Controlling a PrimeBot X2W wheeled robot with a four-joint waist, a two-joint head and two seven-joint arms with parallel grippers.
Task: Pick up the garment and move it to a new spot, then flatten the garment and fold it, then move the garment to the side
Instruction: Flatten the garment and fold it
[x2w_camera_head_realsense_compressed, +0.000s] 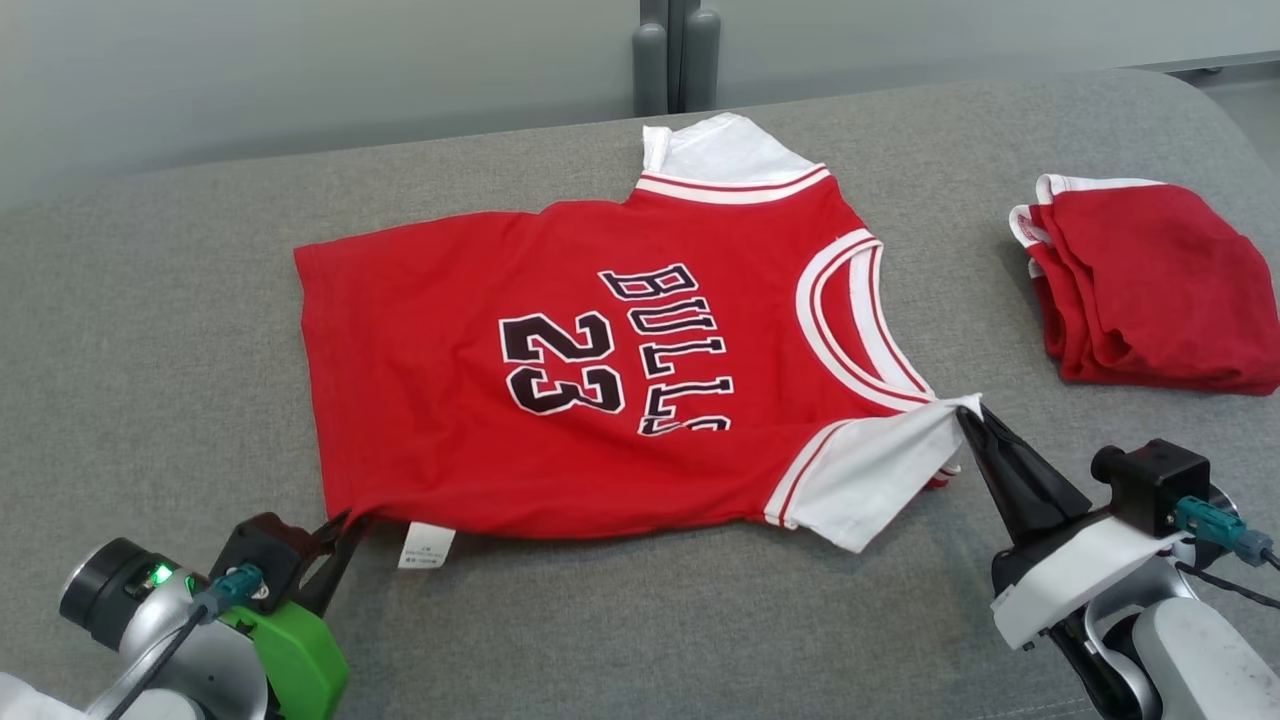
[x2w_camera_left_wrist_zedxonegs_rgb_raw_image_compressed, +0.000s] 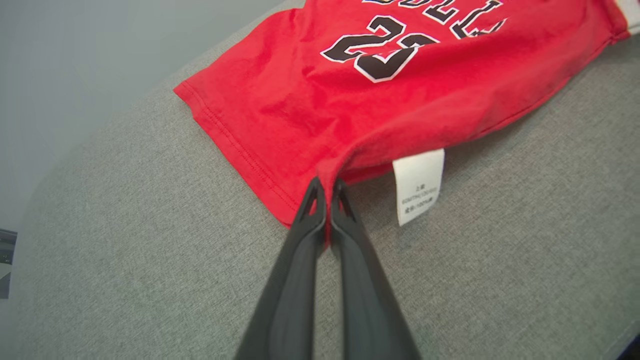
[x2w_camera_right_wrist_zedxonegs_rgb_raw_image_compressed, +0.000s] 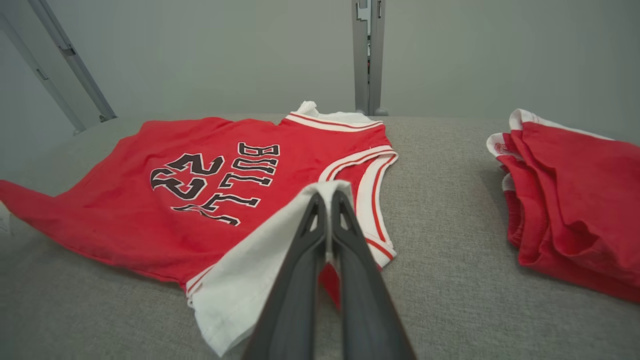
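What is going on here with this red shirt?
The robot holds a red jersey spread on the grey surface. Its left gripper has jaws shut on the hem corner beside the white label; its right gripper has jaws shut on the white sleeve. The jersey lies mostly flat, not yet folded. Another red garment lies folded at the right.

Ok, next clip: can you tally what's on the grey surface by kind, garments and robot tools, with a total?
Spread garments: 1, the red jersey
Folded garments: 1, the folded red pile; how many pieces are in it cannot be told
Tools: 2, the left tool shut on the jersey's hem corner, the right tool shut on its white sleeve
Total: 4
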